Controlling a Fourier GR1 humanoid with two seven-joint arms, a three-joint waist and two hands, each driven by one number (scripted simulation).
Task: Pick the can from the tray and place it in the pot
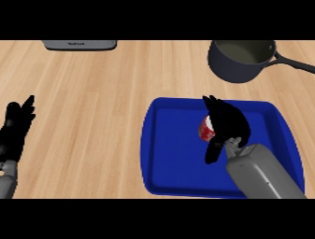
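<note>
A red can (206, 130) stands in the blue tray (167, 154), near the tray's middle. My right hand (226, 122) is over the can and covers most of it; only the can's left side shows. The fingers stretch straight toward the tray's far edge, and the thumb (214, 152) hangs down at the can's near side, so the hand is open. The dark grey pot (240, 60) stands behind the tray at the upper right, with its long handle (304, 68) pointing right. My left hand (10, 136) rests open on the counter at the far left.
A grey appliance (79, 44) sits at the counter's far edge, upper left. Bare wooden counter (97, 107) lies between the left hand and the tray.
</note>
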